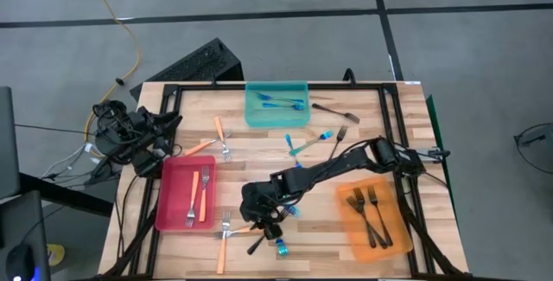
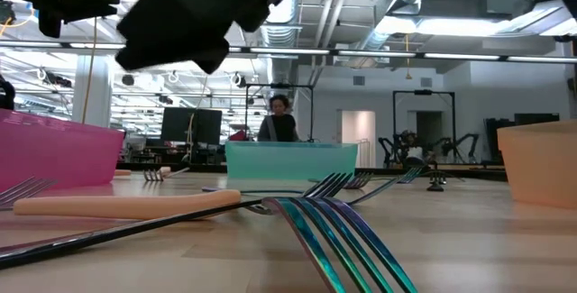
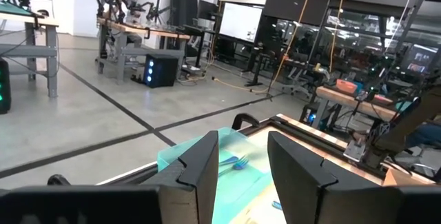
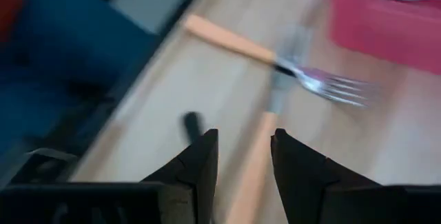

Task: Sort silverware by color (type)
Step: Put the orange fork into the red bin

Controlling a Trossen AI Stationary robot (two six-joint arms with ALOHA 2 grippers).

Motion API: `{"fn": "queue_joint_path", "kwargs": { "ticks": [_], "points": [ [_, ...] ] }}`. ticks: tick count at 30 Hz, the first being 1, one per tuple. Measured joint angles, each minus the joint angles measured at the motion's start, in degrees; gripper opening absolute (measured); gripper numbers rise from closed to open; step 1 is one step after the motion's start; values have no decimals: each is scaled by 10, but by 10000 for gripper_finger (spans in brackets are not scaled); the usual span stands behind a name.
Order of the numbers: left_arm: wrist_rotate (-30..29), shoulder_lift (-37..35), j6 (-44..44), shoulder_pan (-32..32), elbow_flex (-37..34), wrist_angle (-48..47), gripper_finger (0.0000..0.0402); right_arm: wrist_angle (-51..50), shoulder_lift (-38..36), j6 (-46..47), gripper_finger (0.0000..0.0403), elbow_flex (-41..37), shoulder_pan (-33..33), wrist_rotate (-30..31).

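The right gripper (image 4: 242, 156) hangs over the near-middle of the table (image 1: 259, 147), its fingers (image 4: 196, 165) spread with a gap between them and nothing pinched. Through that gap the right wrist view shows an orange-handled fork (image 4: 251, 165) lying lengthwise, and a second orange-handled fork (image 4: 275, 62) lying across just beyond it, silver tines toward the red tray (image 4: 386, 27).

To do this pick well, I judge the gripper should come straight down with the handle centred between the fingers, close across the handle's width and not along it, and stay off the crossing fork so that only one piece lifts. A dark fork (image 1: 257, 245) and a blue fork (image 1: 281, 248) lie just beside these, so a clean vertical approach matters. The orange handles belong, it seems, in the red tray (image 1: 173, 216) at near left, where two such forks (image 1: 199, 196) already lie.

The right arm (image 1: 346, 164) reaches from its base at the right edge, stretched leftward and toward the near side, wrist bent down over the cluster.

The left gripper (image 3: 238, 176) waits at the far left corner, fingers apart and empty, looking toward the teal tray (image 3: 200, 158).

Elsewhere, blue forks (image 1: 283, 101) sit in the teal tray (image 1: 252, 117) at far centre and dark forks (image 1: 370, 212) in the orange tray (image 1: 346, 233) at near right; several forks lie loose mid-table.
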Motion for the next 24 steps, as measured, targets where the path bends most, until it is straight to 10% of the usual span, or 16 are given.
{"fn": "queue_joint_path", "kwargs": {
  "ticks": [24],
  "points": [
    [0,0,8,0,0,0,112,31,0,-16,52,0,-24,39]
  ]
}}
